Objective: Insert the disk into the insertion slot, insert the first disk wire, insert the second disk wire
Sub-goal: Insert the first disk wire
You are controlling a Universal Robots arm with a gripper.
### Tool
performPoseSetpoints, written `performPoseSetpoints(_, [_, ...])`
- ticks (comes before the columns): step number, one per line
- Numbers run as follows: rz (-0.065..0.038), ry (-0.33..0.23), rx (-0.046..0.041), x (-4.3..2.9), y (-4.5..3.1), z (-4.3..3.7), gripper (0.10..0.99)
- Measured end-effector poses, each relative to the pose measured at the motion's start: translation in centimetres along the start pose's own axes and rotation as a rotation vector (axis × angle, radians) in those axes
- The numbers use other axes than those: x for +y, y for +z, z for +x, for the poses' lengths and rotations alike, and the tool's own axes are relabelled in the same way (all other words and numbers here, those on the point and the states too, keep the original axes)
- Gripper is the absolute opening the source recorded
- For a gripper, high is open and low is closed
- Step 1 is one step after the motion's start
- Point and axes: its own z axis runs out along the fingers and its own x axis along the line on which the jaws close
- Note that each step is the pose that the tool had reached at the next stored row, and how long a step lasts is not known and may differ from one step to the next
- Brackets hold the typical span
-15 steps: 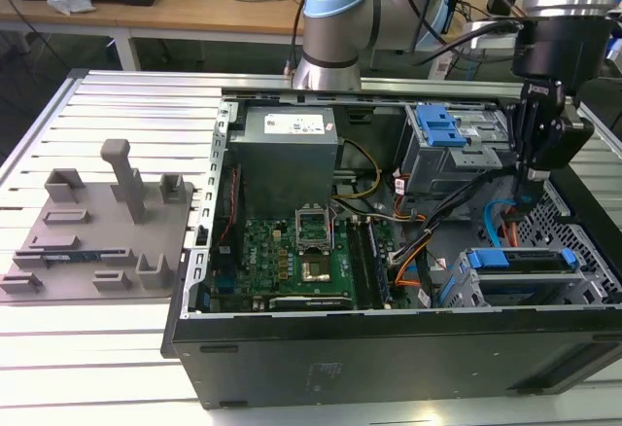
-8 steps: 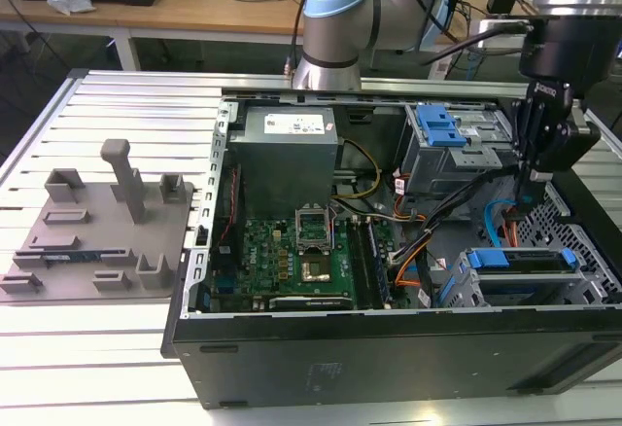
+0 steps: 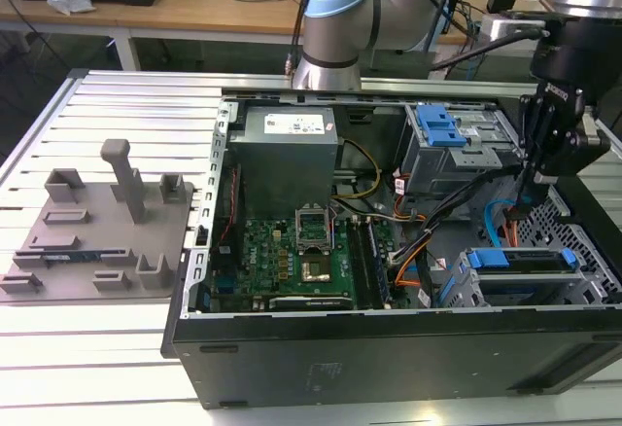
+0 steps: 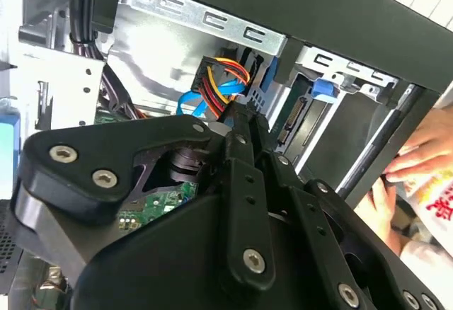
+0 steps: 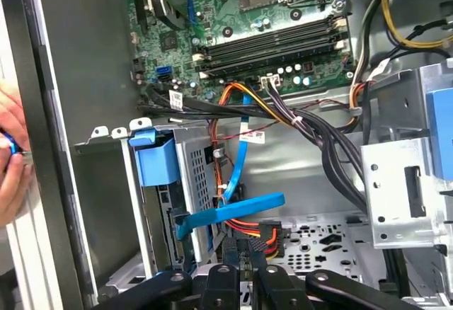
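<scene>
Pinching the plug of the multicoloured disk wire (image 5: 263, 233) between the pressed-together fingers of the gripper (image 5: 245, 255), hanging low inside the case near the rear of the insertion slot (image 5: 195, 175). The disk (image 3: 525, 259) is already sitting in that bay, at the near corner on the exterior view's right. Judging misalignment to be the main hazard: meeting the disk's socket tilted or off to one side, jamming the plug against the cage wall or bending contacts instead of seating. Also risking a slip, gripping only a small part of the plug, with the stiff orange, red and yellow strands pulling back toward the motherboard (image 5: 269, 34). Crowding the flat blue disk wire (image 5: 233, 211), which is lying just beside the fingertips, and possibly trapping it between plug and socket or snagging it on a finger. Working close to a person's hand (image 5: 8, 172) at the case's outer wall, apart from the gripper yet near enough for a nudge through any shifting of the case under pressing force.
</scene>
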Motion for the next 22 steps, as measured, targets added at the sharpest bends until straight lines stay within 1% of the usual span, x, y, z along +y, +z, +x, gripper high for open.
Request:
performPoseSetpoints(1, [-0.002, 0.000, -0.0101, -0.04, -0.04, 0.21, 0.169])
performPoseSetpoints(2, [-0.004, 0.001, -0.0237, -0.09, -0.07, 0.53, 0.169])
performPoseSetpoints(4, [-0.006, 0.001, -0.0337, -0.17, 0.02, 1.02, 0.169])
performPoseSetpoints(5, [-0.007, 0.001, -0.0424, -0.24, 0.14, 1.46, 0.169])
performPoseSetpoints(6, [-0.008, 0.001, -0.0487, -0.28, 0.21, 1.72, 0.169])
performPoseSetpoints(7, [-0.009, 0.002, -0.0568, -0.34, 0.31, 2.07, 0.169])
performPoseSetpoints(8, [-0.011, 0.002, -0.0659, -0.46, 0.47, 2.67, 0.169])
performPoseSetpoints(10, [-0.014, 0.002, -0.0687, -0.62, 0.62, 3.20, 0.169])
performPoseSetpoints(11, [-0.018, 0.001, -0.0688, -0.92, 0.75, 3.61, 0.169])
performPoseSetpoints(12, [-0.030, -0.003, -0.0678, -1.47, 0.86, 3.89, 0.169])
performPoseSetpoints(13, [-0.043, -0.007, -0.0666, -1.71, 0.91, 4.04, 0.169])
performPoseSetpoints(14, [-0.050, -0.009, -0.0657, -1.72, 0.93, 4.09, 0.169])
performPoseSetpoints(17, [-0.050, -0.009, -0.0657, -1.72, 0.93, 4.10, 0.169])
performPoseSetpoints(19, [-0.051, -0.013, -0.0774, -1.76, 1.02, 4.28, 0.169])
performPoseSetpoints(20, [-0.048, -0.028, -0.0802, -1.76, 1.05, 4.29, 0.169])
performPoseSetpoints(22, [-0.044, -0.047, -0.0828, -1.75, 1.06, 4.29, 0.169])
